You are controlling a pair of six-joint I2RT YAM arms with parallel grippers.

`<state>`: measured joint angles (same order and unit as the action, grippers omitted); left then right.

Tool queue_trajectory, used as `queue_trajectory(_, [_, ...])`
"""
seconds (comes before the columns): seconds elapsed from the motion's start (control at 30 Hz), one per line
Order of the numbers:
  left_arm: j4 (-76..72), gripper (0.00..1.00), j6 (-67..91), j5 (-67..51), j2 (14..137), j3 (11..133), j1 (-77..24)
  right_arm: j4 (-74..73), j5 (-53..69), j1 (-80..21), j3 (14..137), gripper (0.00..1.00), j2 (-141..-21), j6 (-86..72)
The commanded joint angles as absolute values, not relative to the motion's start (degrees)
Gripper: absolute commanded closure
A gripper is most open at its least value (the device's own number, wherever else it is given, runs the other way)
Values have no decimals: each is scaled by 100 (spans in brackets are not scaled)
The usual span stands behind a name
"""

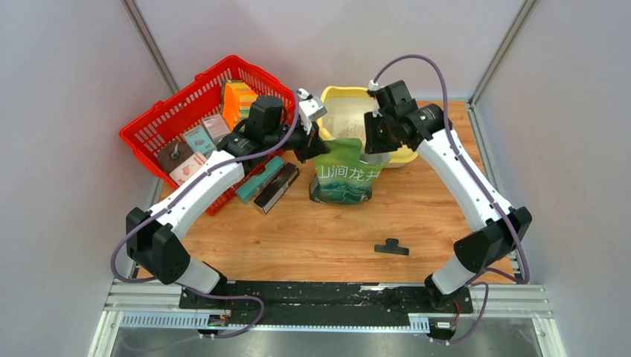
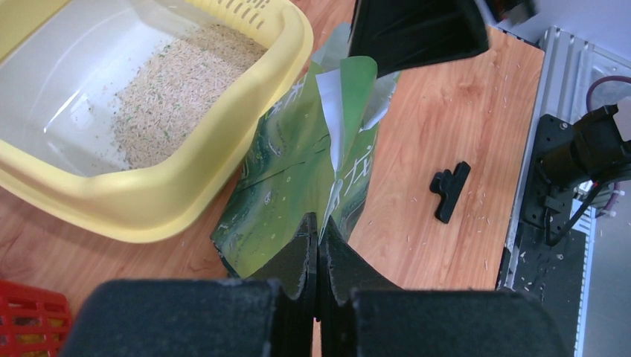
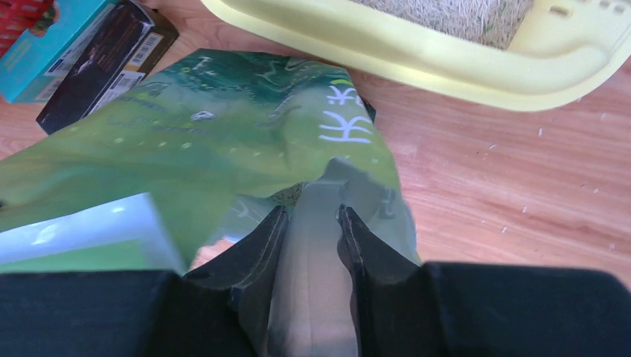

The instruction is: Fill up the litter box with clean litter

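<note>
Wooden surface [image 1: 298, 238] carries the pale yellow plastic litter box [image 1: 338, 91] at twelve o'clock, partly holding beige granular litter [image 2: 178, 89]; right gripper holds a greyish translucent thing at the bag's mouth, and left gripper [image 2: 318, 223] is pinched closed on the limp top of the green printed bag [image 1: 344, 175], judged bottom-heavy, floppy and slick, so best held there.

green bag [image 1: 344, 172]: white characters "山涧龙井" printed across front.
</note>
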<state>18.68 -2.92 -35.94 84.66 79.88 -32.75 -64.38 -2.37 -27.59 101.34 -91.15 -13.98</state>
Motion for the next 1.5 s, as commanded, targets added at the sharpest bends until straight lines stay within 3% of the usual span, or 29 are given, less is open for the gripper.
queue_trajectory(0.0, [1045, 100, -263, -3903, 7989, 8121, -3305, -5082, -350, -2453, 9125, 100, -8315, -1581])
queue_trajectory(0.17, [1696, 100, -756, -3902, 8007, 8245, -3305, -4836, 167, -2232, 8826, 100, -8122, -1670])
queue_trajectory(0.53, [855, 100, -98, -4184, 8183, 8288, -3348, -4817, -386, -2372, 7717, 100, -8173, -1416])
queue_trajectory(0.97, [730, 100, 281, -4104, 8288, 8314, -3393, -4562, 263, -2751, 7155, 100, -8763, -1836])
queue_trajectory(1.13, [747, 100, 299, -4175, 8402, 8393, -3384, -4290, 983, -2725, 6979, 100, -9114, -2232])
queue_trajectory(1.47, [993, 100, 9, -4157, 8596, 8745, -3384, -3085, 3846, -2251, 7093, 100, -9114, -3067])
